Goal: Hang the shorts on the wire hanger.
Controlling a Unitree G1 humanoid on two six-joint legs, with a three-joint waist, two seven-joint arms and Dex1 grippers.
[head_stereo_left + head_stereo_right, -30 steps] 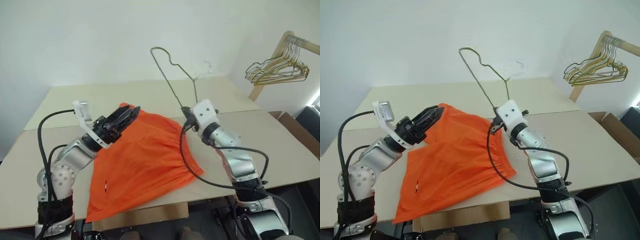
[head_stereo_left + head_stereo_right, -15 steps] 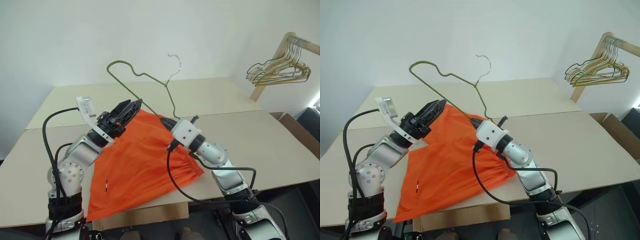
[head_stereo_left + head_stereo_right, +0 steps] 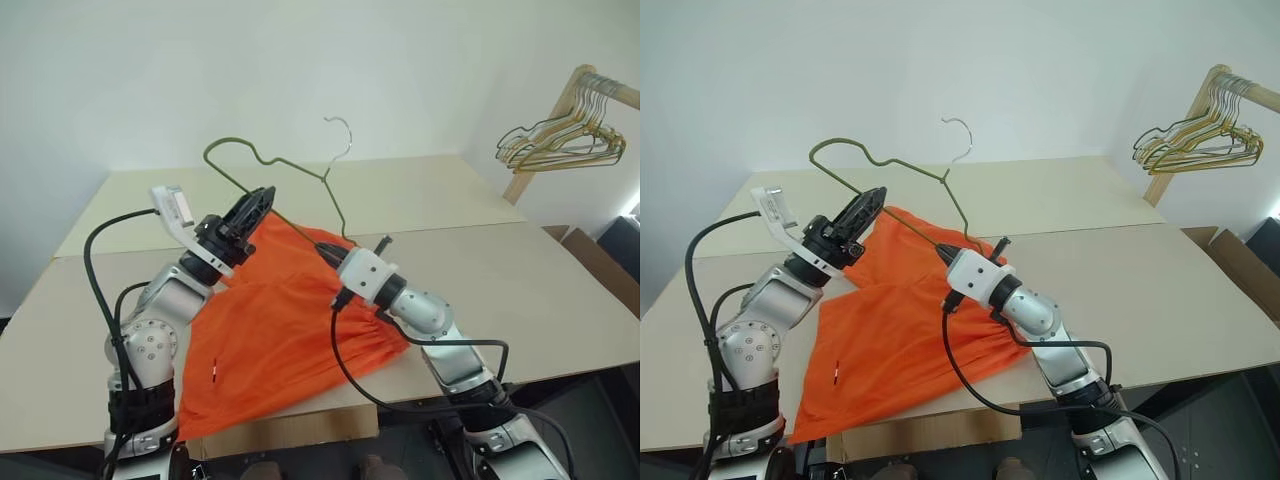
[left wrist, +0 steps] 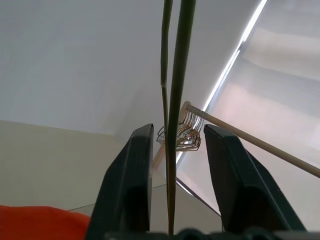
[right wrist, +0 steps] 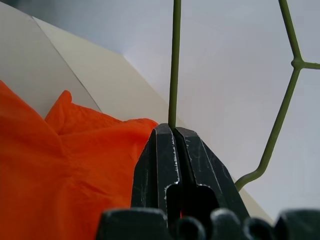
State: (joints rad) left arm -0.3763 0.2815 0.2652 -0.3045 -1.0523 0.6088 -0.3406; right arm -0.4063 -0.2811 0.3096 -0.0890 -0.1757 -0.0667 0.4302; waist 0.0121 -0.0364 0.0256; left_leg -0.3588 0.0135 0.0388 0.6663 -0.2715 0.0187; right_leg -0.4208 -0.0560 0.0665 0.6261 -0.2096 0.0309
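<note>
Overhead, thin olive wire hanger (image 3: pixel 283 168) — triangular, hooked, tilted.

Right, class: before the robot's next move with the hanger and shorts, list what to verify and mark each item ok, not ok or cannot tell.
1. Right hand pinches the wire hanger: ok.
2. Left hand straddles the hanger wire, fingers apart, not clamped: ok.
3. Hanger raised above the table: ok.
4. Shorts lie on the table, not on the hanger: not ok.
5. Either hand holds the shorts: not ok.
6. Bunch of spare hangers out of the way: ok.
</note>
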